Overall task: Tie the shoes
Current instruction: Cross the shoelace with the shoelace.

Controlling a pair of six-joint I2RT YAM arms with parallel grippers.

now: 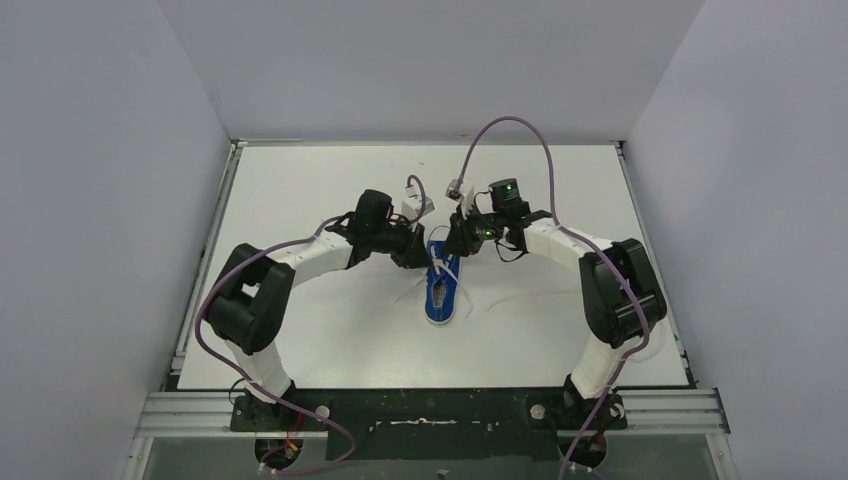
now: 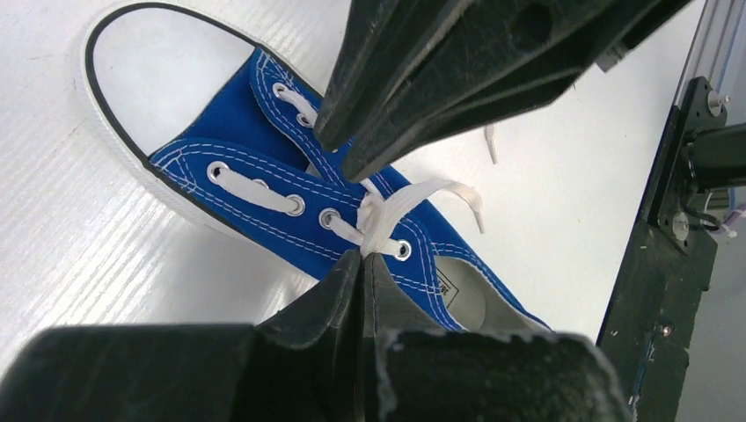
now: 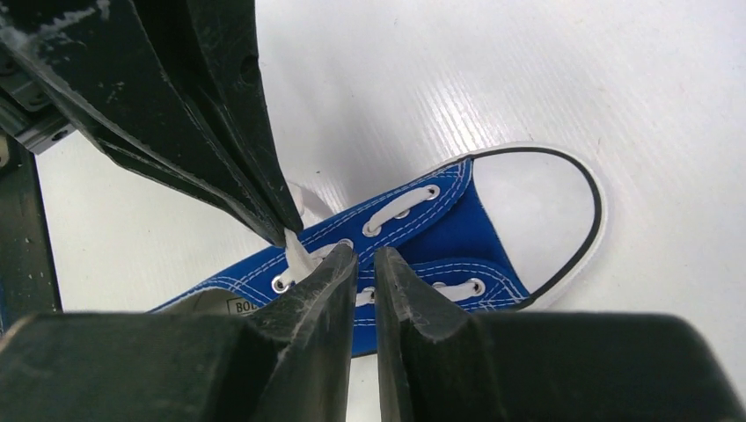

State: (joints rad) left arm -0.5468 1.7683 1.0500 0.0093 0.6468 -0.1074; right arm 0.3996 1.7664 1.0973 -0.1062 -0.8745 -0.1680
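One blue shoe lies on the bench, long axis running far to near, toe toward the arm bases. Both arms reach over its lacing, equally close. The left pincer is clamped on the white lace; the right pincer stands narrowly parted, empty, which both wrist views show

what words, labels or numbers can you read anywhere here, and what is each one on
"BOL": the start of the print on the white tag inside the shoe, right wrist view; the rest is hidden.
Dark print on the inner tag by the shoe's opening, left wrist view: too small to read.
Top view: nothing readable.
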